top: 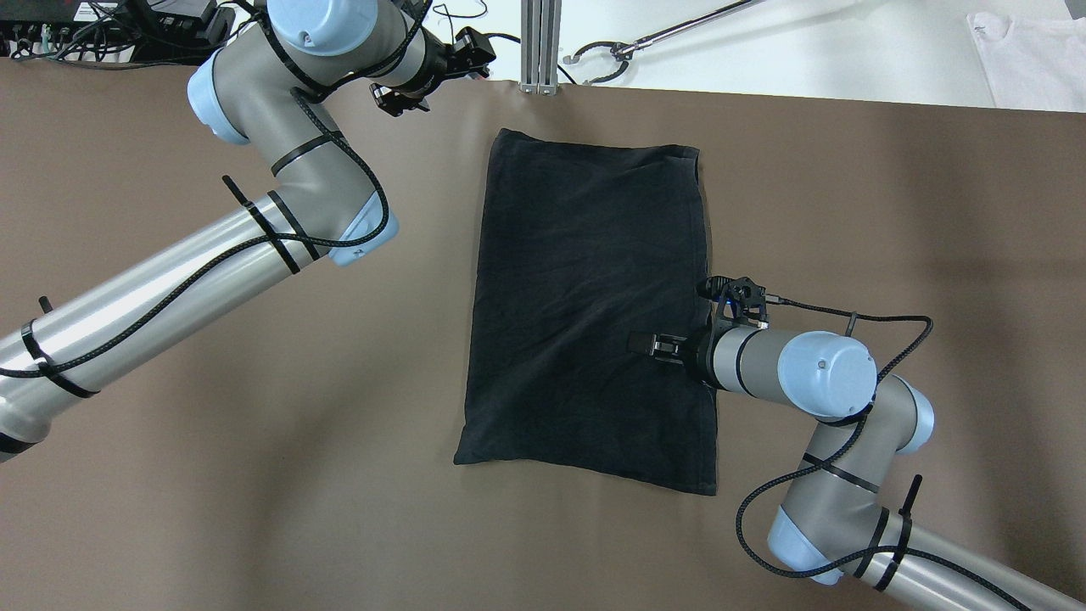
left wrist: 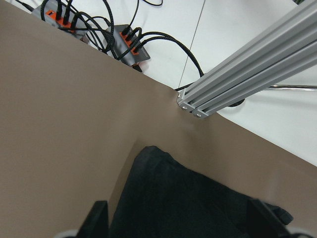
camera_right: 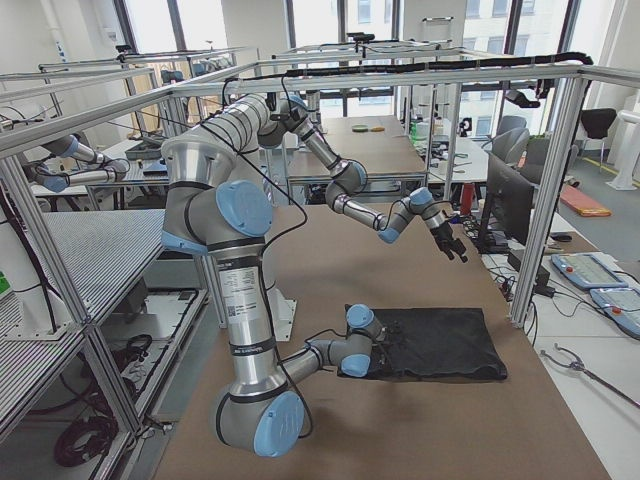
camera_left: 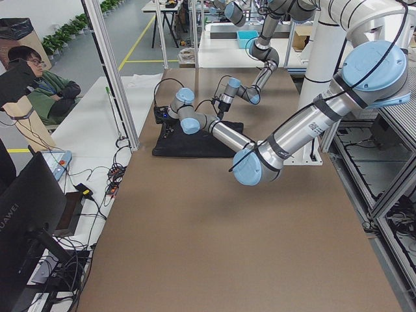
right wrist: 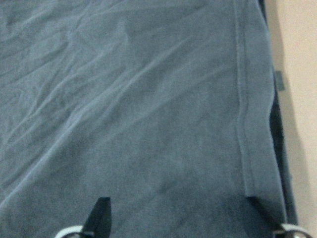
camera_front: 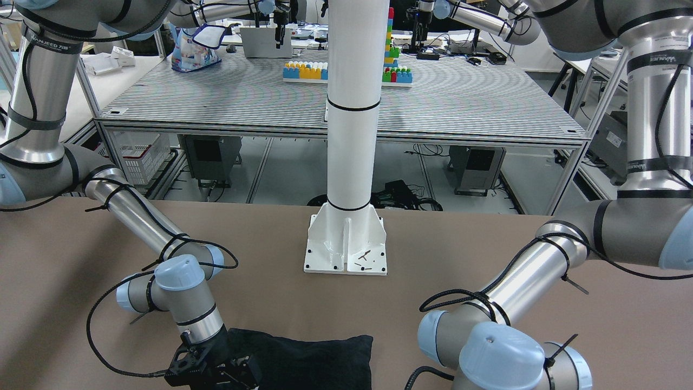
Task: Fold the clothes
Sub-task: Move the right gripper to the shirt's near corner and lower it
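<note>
The clothes are one black rectangular cloth (top: 585,297) lying flat on the brown table, also seen in the front view (camera_front: 314,360). My right gripper (top: 640,344) hovers low over the cloth just inside its right hem. In the right wrist view its fingertips (right wrist: 101,215) stand apart with only flat fabric (right wrist: 148,99) beneath, so it is open. My left gripper (top: 467,58) hangs above the table's far edge, left of the cloth's far left corner. The left wrist view shows its fingers (left wrist: 96,218) spread wide and empty above that corner (left wrist: 188,208).
A white pillar (camera_front: 349,135) stands on a bolted base (camera_front: 346,249) at the robot's side of the table. An aluminium post (top: 540,42) rises at the far edge, with cables (left wrist: 124,47) beside it. A person (camera_left: 39,84) sits beyond the table.
</note>
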`<state>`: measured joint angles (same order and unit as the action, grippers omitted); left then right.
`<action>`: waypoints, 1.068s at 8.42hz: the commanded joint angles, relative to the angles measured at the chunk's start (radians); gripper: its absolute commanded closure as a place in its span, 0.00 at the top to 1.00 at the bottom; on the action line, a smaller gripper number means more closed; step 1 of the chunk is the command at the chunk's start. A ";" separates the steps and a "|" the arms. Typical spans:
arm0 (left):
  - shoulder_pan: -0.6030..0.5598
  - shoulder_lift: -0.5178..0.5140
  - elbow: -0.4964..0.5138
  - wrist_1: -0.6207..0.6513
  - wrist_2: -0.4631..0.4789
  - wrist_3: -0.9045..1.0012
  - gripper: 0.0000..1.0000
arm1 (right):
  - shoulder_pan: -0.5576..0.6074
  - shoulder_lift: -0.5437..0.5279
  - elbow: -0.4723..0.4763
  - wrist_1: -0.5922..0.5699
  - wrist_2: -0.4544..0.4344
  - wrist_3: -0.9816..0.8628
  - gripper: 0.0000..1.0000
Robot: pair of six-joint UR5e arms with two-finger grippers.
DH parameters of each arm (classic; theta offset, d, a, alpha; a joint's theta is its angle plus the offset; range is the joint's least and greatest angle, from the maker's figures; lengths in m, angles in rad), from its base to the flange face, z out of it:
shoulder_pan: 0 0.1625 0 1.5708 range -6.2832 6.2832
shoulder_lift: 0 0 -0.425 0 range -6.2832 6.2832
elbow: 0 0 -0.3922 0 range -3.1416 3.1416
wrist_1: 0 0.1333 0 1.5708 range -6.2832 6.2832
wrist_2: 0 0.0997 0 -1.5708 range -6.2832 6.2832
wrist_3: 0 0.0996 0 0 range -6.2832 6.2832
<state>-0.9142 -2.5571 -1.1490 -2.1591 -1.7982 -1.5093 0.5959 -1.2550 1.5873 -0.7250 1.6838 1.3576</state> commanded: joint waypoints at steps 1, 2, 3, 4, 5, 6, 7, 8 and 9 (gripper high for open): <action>0.000 -0.008 0.000 0.004 0.000 0.000 1.00 | 0.010 -0.078 -0.001 0.080 0.010 0.001 0.94; 0.001 -0.009 0.000 0.004 0.000 0.000 1.00 | 0.008 -0.089 -0.001 0.101 0.010 0.001 0.94; 0.001 -0.009 0.000 0.004 0.000 -0.002 1.00 | 0.008 -0.087 0.008 0.104 0.023 0.008 0.94; 0.001 -0.009 0.000 0.004 0.000 -0.002 1.00 | 0.019 -0.086 0.025 0.105 0.061 0.015 0.94; 0.003 -0.009 0.000 0.004 0.000 -0.003 1.00 | 0.051 -0.087 0.048 0.105 0.132 0.017 0.94; 0.003 -0.008 0.000 0.004 0.000 -0.003 1.00 | 0.057 -0.092 0.075 0.107 0.181 0.020 0.94; 0.003 -0.008 0.000 0.004 0.000 -0.003 1.00 | 0.051 -0.098 0.109 0.107 0.174 0.064 0.94; 0.003 -0.008 0.002 0.004 0.000 -0.005 1.00 | 0.035 -0.095 0.124 0.108 0.172 0.228 0.94; 0.005 -0.008 0.002 0.004 0.000 -0.006 1.00 | 0.007 -0.095 0.153 0.108 0.157 0.329 0.94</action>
<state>-0.9111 -2.5650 -1.1481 -2.1553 -1.7978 -1.5133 0.6384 -1.3495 1.6916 -0.6178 1.8499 1.4857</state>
